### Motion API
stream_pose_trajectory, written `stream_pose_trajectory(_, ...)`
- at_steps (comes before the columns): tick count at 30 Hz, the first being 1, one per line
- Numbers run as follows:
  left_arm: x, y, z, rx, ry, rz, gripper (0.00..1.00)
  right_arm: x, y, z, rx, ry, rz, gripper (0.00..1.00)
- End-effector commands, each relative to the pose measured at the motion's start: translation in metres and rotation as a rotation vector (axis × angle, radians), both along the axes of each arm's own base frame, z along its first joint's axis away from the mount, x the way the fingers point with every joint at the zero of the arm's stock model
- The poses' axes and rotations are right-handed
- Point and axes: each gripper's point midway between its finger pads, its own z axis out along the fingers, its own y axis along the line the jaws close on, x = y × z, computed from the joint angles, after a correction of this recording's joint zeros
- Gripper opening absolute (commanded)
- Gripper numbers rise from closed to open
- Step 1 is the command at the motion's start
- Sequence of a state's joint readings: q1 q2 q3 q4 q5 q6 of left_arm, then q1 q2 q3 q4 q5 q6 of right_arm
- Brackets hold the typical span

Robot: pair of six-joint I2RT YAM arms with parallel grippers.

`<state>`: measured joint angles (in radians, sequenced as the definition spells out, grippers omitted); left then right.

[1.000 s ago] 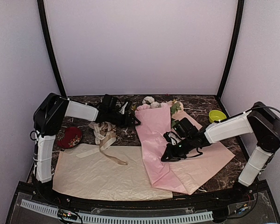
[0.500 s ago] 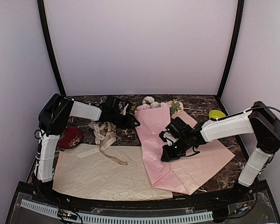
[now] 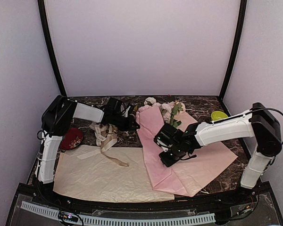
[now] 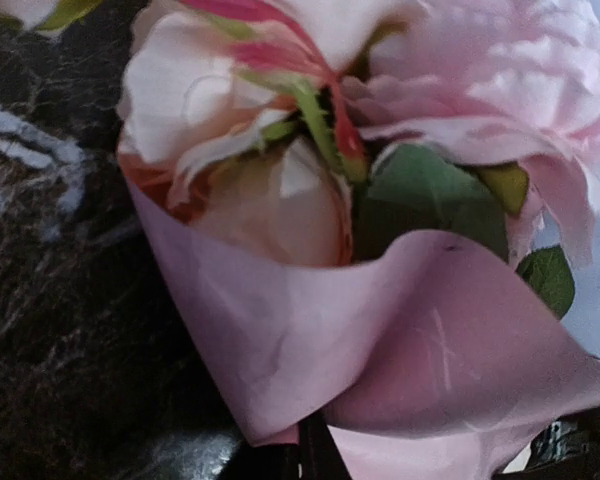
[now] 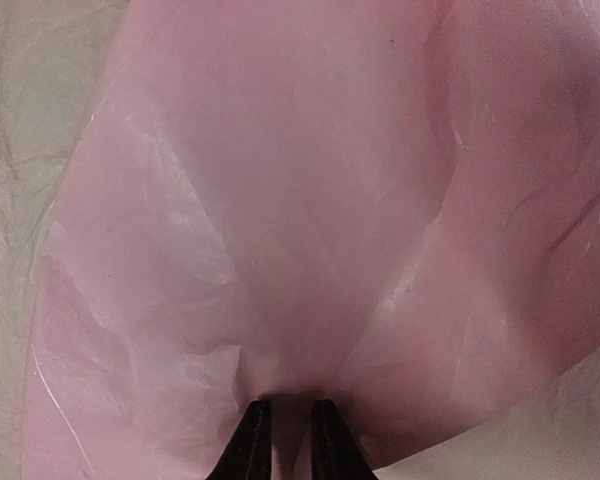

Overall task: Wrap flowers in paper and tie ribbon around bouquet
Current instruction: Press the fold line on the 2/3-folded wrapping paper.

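The pink paper (image 3: 153, 141) lies folded lengthwise over the flowers' stems as a long band. Pink and cream flower heads (image 3: 167, 110) with green leaves stick out at its far end. My left gripper (image 3: 132, 121) is shut on the paper's far left corner. In the left wrist view the paper's edge (image 4: 400, 330) curls out of the left gripper (image 4: 315, 455) in front of the blooms (image 4: 280, 130). My right gripper (image 3: 166, 157) sits mid-band and is slightly open over the paper. The tan ribbon (image 3: 108, 147) lies loose to the left.
A pale cream sheet (image 3: 99, 176) covers the near left of the dark marble table (image 3: 203, 104). A paler ribbon tangle (image 3: 101, 131) lies behind the tan strip. A red bowl (image 3: 70, 139) stands at the left and a green bowl (image 3: 219, 116) at the far right.
My left gripper has closed on the paper's corner. My right gripper has turned in place, and the flower heads have tipped up at the far end.
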<state>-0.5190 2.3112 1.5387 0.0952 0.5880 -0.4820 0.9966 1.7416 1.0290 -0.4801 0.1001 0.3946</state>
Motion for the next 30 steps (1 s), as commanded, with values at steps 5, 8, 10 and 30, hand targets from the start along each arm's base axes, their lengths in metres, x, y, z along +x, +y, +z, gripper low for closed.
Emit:
stream_pose_trajectory(5, 0.004, 0.005, -0.006, 0.048, 0.005, 0.013, 0.0, -0.02, -0.007, 0.001, -0.19, -0.089, 0.16, 0.16)
stream_pose_trajectory(8, 0.006, 0.005, -0.004, 0.056, -0.002, 0.013, 0.0, -0.027, 0.0, 0.006, -0.227, -0.154, 0.246, 0.17)
stream_pose_trajectory(10, 0.008, 0.005, -0.001, 0.061, -0.01, 0.013, 0.0, -0.031, 0.006, 0.01, -0.236, -0.184, 0.291, 0.17)
stream_pose_trajectory(30, 0.029, 0.017, 0.028, 0.192, -0.141, 0.023, 0.0, -0.123, 0.018, -0.045, -0.231, 0.049, 0.605, 0.15)
